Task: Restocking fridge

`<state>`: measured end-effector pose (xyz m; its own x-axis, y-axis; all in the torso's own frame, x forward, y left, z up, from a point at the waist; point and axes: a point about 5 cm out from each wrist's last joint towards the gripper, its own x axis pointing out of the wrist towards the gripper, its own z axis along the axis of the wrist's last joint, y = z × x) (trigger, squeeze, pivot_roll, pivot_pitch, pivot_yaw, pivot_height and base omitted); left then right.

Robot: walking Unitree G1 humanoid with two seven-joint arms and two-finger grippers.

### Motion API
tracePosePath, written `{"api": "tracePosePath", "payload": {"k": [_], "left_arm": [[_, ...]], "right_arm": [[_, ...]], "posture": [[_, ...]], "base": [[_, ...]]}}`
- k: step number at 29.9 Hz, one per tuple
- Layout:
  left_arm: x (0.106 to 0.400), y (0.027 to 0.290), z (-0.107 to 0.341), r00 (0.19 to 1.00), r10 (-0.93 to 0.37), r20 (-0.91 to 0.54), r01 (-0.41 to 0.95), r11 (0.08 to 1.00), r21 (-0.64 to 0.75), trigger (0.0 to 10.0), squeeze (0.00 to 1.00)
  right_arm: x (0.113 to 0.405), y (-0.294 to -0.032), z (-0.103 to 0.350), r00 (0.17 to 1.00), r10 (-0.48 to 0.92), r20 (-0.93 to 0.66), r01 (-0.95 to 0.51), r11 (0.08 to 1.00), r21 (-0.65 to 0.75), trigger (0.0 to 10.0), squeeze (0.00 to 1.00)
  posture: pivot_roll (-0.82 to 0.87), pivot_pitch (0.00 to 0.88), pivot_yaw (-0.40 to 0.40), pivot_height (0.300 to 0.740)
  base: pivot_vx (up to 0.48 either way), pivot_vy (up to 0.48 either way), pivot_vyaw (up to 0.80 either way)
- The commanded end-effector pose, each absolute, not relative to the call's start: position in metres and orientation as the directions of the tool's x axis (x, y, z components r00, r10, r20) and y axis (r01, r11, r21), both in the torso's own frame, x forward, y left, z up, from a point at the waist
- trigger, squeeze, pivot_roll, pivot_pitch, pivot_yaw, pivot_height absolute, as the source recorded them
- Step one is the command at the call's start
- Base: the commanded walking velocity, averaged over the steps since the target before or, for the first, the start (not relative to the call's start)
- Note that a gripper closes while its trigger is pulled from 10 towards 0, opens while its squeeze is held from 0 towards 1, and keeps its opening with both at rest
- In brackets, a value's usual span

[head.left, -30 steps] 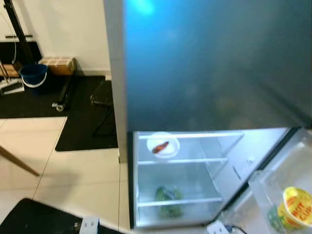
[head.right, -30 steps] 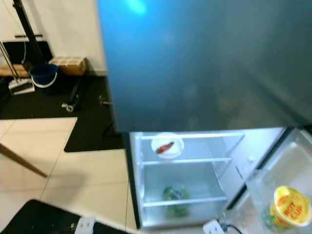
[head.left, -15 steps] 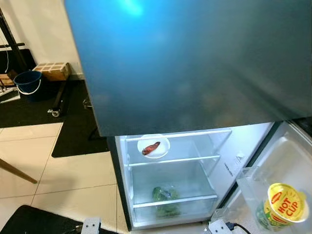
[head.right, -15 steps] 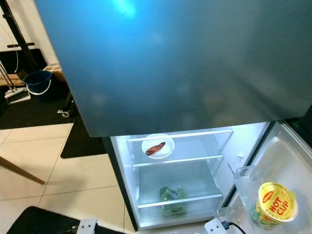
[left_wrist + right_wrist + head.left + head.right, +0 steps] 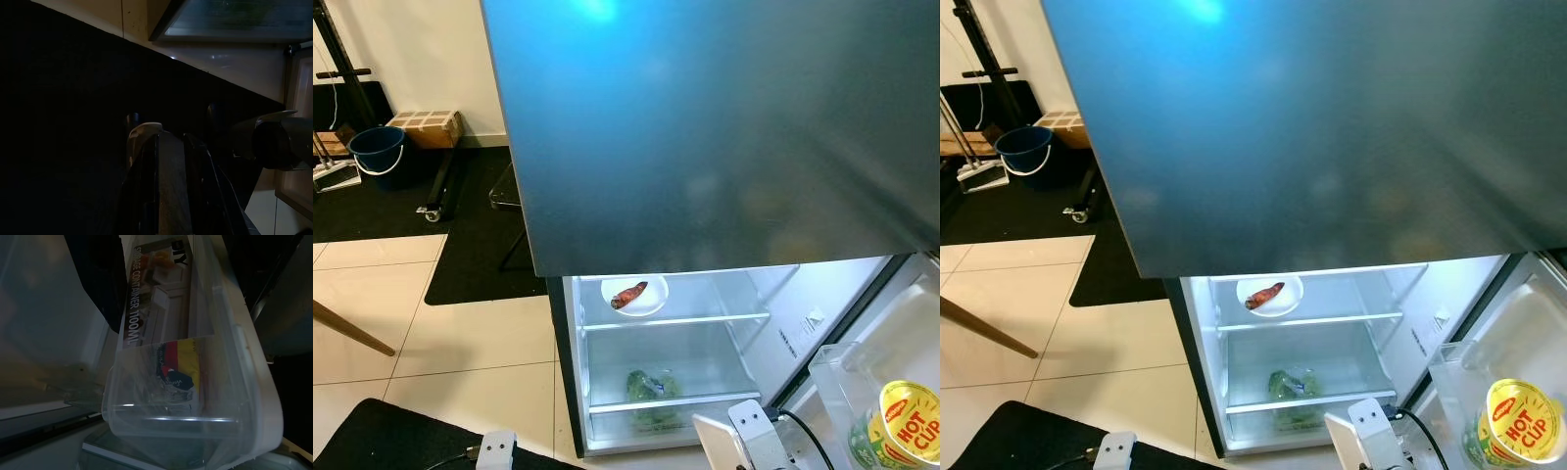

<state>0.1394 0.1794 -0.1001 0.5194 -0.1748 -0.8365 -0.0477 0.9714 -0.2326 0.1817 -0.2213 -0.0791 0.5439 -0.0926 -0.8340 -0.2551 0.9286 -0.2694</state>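
— Grey-blue fridge door [image 5: 724, 127] fills my upper view. Contents?
— Small white plate with a reddish piece [image 5: 634, 294] on the lit upper shelf; leafy greens [image 5: 651, 390] below; yellow "Hot Cup" noodle tub [image 5: 909, 423] in the clear door bin [image 5: 195, 382].
— Jaws?
— My left gripper [image 5: 168, 161]: pressed together. My right: cannot tell.

A blue bucket [image 5: 378, 152] is being seen standing on a black floor mat [image 5: 401, 211] near the white wall [image 5: 421, 54], with a cardboard box [image 5: 428, 127] lying just beside it. A wheeled black stand [image 5: 438, 186] is resting on the mat nearby. Beige floor tiles [image 5: 460, 338] are being crossed by a slanted wooden leg [image 5: 350, 328].
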Motion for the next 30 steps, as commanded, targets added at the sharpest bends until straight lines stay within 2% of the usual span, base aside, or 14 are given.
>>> {"api": "tracePosePath", "payload": {"k": [1,7,30], "left_arm": [[0.135,0.181,-0.101,0.514,-0.165,-0.842,-0.060,0.972,-0.227,10.0,0.00],[0.130,0.181,-0.103,0.503,-0.160,-0.849,-0.067,0.973,-0.223,10.0,0.00],[0.138,0.179,-0.101,0.525,-0.174,-0.833,-0.046,0.972,-0.231,10.0,0.00]], "right_arm": [[0.178,-0.221,-0.081,0.536,-0.092,-0.839,-0.258,0.929,-0.266,10.0,0.00],[0.168,-0.221,-0.085,0.510,-0.088,-0.856,-0.261,0.932,-0.251,10.0,0.00],[0.168,-0.216,-0.087,0.506,-0.083,-0.859,-0.230,0.947,-0.226,10.0,0.00]], "posture": [[-0.09,0.000,-0.017,0.740],[-0.08,0.000,-0.019,0.740],[-0.09,0.000,-0.007,0.740]], "base": [[0.000,0.000,0.00],[0.000,0.000,0.00],[0.000,0.000,0.00]]}}
